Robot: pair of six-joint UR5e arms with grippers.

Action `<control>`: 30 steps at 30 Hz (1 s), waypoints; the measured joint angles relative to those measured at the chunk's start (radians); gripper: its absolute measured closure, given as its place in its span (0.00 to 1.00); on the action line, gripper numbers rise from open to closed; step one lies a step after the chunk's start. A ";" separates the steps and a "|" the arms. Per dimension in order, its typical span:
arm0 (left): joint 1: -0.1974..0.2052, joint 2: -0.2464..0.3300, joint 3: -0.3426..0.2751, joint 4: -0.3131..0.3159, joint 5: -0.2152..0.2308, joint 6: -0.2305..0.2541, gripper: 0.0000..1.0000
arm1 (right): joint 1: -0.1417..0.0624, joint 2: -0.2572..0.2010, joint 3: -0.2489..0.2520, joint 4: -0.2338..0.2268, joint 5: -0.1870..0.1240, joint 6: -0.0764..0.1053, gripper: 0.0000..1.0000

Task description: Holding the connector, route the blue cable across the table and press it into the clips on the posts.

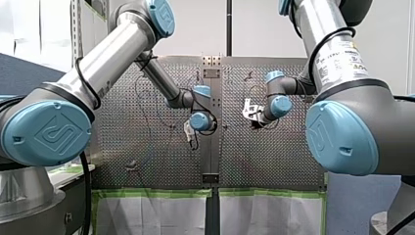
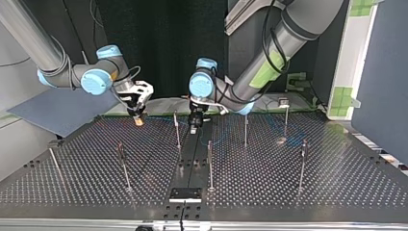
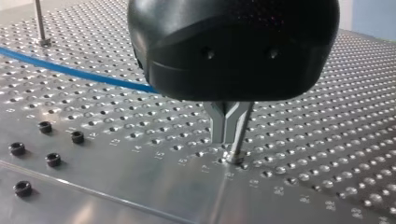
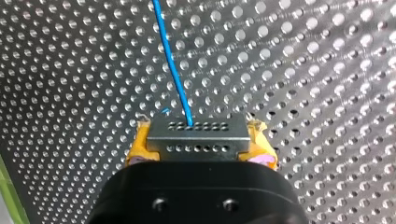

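My right gripper (image 4: 198, 140) is shut on a grey metal connector (image 4: 198, 136), its yellow pads (image 4: 138, 148) pressing on both ends. The blue cable (image 4: 171, 63) leaves the connector's face and runs away over the perforated table. In the top view my right gripper (image 2: 139, 120) hangs just above the table at the back left. My left gripper (image 3: 232, 154) is shut, metal fingertips together and held above the table, with nothing seen between them. The blue cable (image 3: 70, 70) hangs above the table behind it. In the top view my left gripper (image 2: 195, 126) stands at the back middle.
Several thin posts stand on the table, such as one (image 2: 177, 131) between the grippers, one (image 2: 245, 131) beside my left arm and one (image 2: 210, 164) nearer the front. A black plate (image 2: 185, 194) sits at the front edge. Black bolts (image 3: 52, 159) dot the centre strip.
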State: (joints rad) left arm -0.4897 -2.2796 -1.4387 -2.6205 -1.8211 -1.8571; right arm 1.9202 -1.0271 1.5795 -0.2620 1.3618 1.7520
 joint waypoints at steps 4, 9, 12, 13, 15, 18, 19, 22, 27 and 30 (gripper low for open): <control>0.011 0.000 0.006 0.000 0.012 0.000 1.00 | -0.014 0.000 0.000 -0.003 -0.001 0.003 1.00; 0.022 0.000 0.014 -0.009 0.016 0.000 1.00 | -0.026 0.000 0.000 -0.006 -0.005 0.003 1.00; 0.020 0.001 0.021 -0.030 0.016 0.001 0.96 | -0.030 0.000 0.000 -0.006 -0.011 0.003 1.00; 0.019 0.001 0.023 -0.038 0.017 0.002 0.96 | -0.031 0.000 0.000 -0.007 -0.013 0.003 1.00; 0.015 0.001 0.025 -0.046 0.017 0.002 0.76 | -0.033 0.000 0.000 -0.007 -0.015 0.003 1.00; 0.009 0.001 0.026 -0.056 0.020 0.003 0.47 | -0.036 0.000 0.000 -0.007 -0.020 0.003 1.00; 0.006 0.001 0.026 -0.061 0.022 0.004 0.47 | -0.036 0.000 0.000 -0.007 -0.021 0.003 1.00; 0.000 0.001 0.026 -0.084 0.024 0.004 0.22 | -0.038 0.000 0.000 -0.006 -0.024 0.003 1.00; -0.006 0.002 0.026 -0.128 0.022 0.003 0.00 | -0.040 0.000 0.000 -0.004 -0.028 0.003 1.00; -0.008 0.003 0.026 -0.155 0.016 0.008 0.00 | -0.042 0.000 0.000 -0.003 -0.030 0.003 1.00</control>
State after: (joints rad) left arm -0.4978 -2.2764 -1.4126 -2.7754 -1.8049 -1.8491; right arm 1.8786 -1.0272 1.5794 -0.2650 1.3322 1.7552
